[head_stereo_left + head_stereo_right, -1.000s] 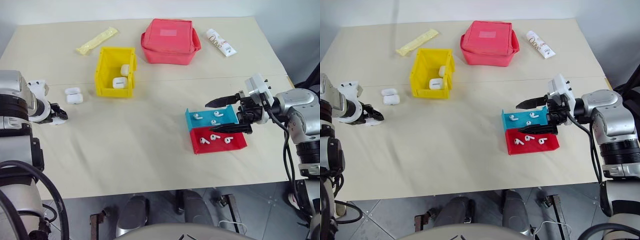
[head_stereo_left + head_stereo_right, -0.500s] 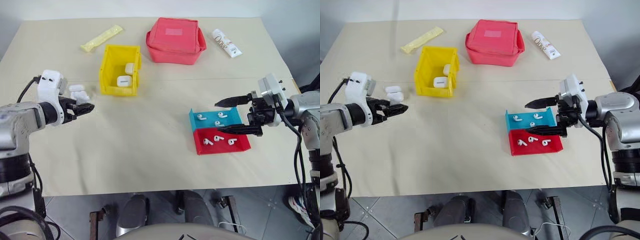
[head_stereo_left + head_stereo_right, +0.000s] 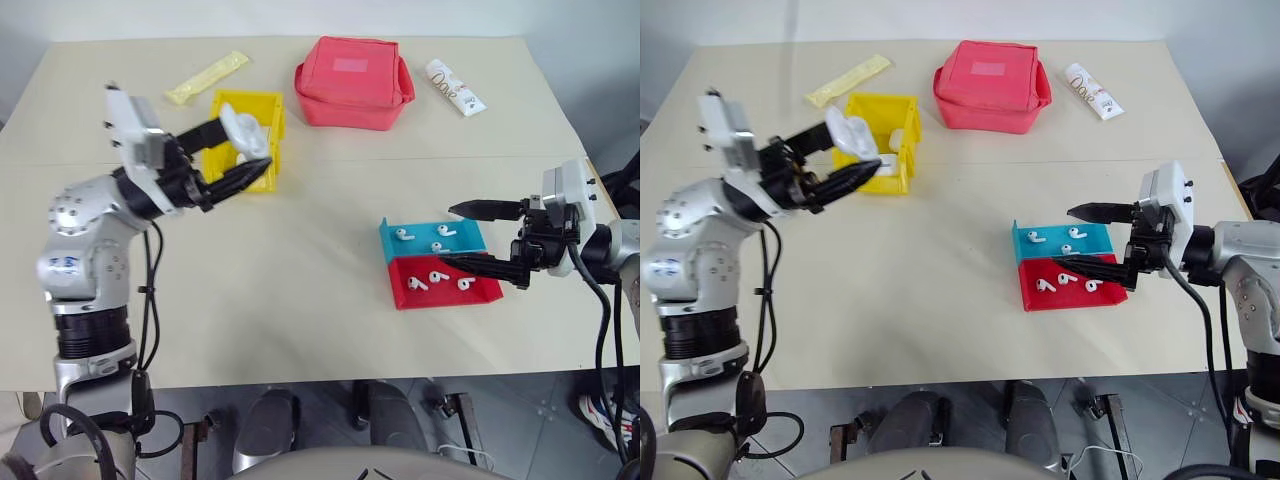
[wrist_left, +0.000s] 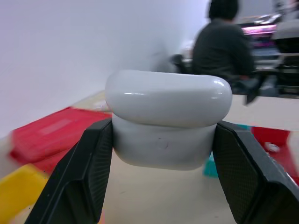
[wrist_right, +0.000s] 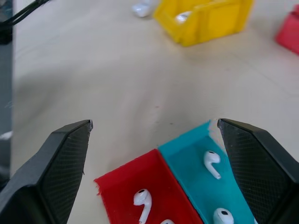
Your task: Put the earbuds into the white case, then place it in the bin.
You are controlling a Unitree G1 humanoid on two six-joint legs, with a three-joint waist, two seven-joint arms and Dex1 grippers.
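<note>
Gripping a white case, the left gripper has its two black fingers pressed against the case's sides, lid end up (lid looks open in the left wrist view). From the head views the case is raised off the table, in front of the yellow bin, hiding part of the bin's left side and inside. What lies inside the bin is hard to read; a white shape shows past the fingers, probably another case, cannot tell for sure.

Right gripper stands wide open, nothing between its fingers, hovering over the right end of two shallow trays. Teal tray holds three earbuds; red tray, touching it on the near side, holds three more. One lower finger crosses the seam between the trays and covers part of each.

Farther back: red pouch beside the bin, a white tube at the far right, a yellow packet at the far left.

Table is pale beige, with a faint seam running across it. Grey tile floor below the near edge. Left wrist view catches a blurred person seated with their back turned, at a desk beyond; a plain light wall fills the rest.
</note>
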